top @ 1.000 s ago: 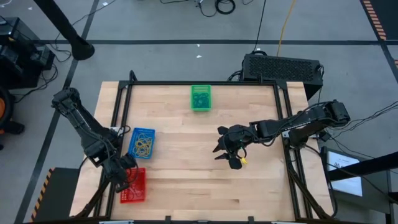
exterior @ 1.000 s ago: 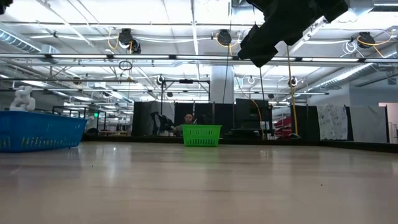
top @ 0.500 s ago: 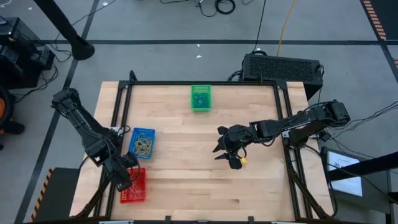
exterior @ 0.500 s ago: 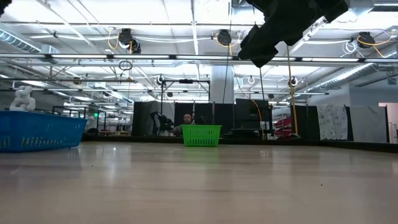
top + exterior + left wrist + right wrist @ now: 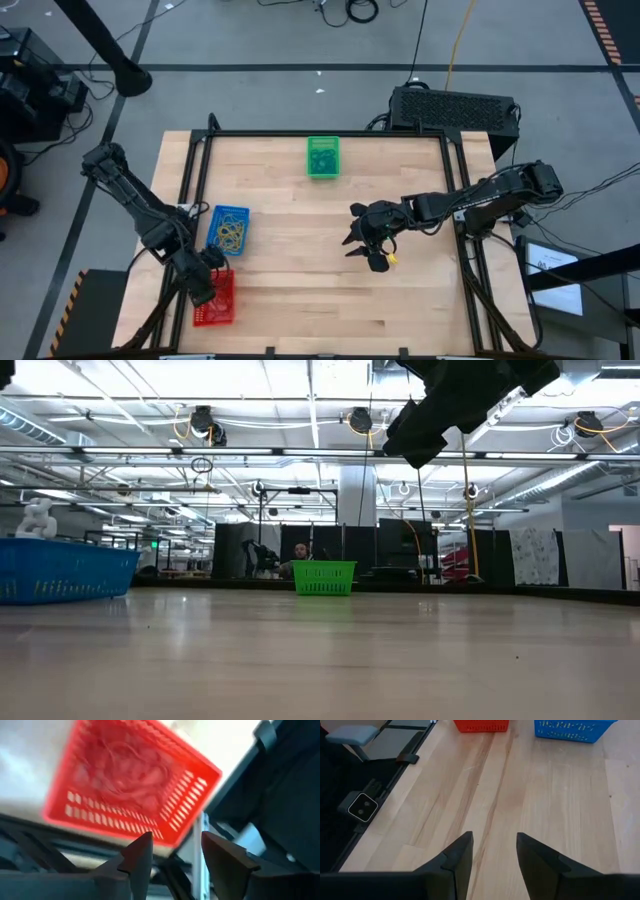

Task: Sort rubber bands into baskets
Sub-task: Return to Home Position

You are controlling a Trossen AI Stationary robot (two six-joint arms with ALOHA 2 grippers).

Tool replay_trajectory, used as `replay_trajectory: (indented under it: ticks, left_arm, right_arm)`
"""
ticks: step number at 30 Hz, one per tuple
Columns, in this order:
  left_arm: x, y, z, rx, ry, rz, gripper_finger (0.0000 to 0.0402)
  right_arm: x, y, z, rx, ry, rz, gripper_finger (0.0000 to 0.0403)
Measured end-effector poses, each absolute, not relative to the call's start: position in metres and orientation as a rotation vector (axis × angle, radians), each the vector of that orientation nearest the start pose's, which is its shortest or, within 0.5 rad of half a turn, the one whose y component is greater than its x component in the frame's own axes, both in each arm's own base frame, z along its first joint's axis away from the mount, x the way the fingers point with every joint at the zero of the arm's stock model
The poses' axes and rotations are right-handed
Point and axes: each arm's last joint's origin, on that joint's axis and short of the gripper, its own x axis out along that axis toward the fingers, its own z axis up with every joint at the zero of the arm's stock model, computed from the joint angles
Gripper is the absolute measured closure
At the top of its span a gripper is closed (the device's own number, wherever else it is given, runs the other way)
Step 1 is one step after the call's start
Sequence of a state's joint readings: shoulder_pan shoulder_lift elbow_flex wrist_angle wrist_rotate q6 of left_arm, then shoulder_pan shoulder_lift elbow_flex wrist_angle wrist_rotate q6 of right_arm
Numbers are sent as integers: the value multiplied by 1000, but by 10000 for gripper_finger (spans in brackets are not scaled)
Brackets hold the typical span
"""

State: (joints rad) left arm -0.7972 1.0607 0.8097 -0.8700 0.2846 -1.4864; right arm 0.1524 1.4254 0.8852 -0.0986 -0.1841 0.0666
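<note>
The red basket (image 5: pixel 218 305) sits at the table's near left and holds red rubber bands (image 5: pixel 125 770). The blue basket (image 5: pixel 229 229), just beyond it, holds yellow-tan bands (image 5: pixel 231 236). The green basket (image 5: pixel 323 157) stands at the far edge with dark bands inside. My left gripper (image 5: pixel 205 285) hangs open over the red basket's far left corner, its fingers (image 5: pixel 140 855) tipped downward with nothing between them. My right gripper (image 5: pixel 365 250) hovers open above bare wood right of the table's middle, also with nothing between its fingers (image 5: pixel 460 852).
A black metal frame (image 5: pixel 200 175) runs round the tabletop. A large black box (image 5: pixel 455 107) stands behind the far right corner. Bare wood (image 5: pixel 560 805) stretches between my right gripper and the baskets. A person (image 5: pixel 300 550) sits far off in the room.
</note>
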Motion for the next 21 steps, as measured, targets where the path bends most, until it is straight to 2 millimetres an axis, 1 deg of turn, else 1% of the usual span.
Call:
replay_trajectory:
  ticks: [4,6,9,12,15,18,21]
  left_arm:
    - [129,-136,247,-935,1568,4,226]
    - [131,-132,248,-897,1535,-26,226]
    - [138,-125,248,-794,1431,-57,226]
    - [149,-114,248,-625,1286,-97,226]
    - [165,-103,252,-395,1066,-90,226]
    - [181,-92,259,-171,861,-75,226]
    - [197,-82,269,-5,692,-82,226]
  right_arm:
    - [296,51,233,74,652,303,259]
    - [296,51,233,77,653,302,259]
    - [296,51,233,101,650,294,259]
    - [296,51,234,114,646,290,259]
    - [296,51,234,115,646,290,259]
    - [296,51,234,115,647,289,259]
    - [296,51,234,116,647,289,259]
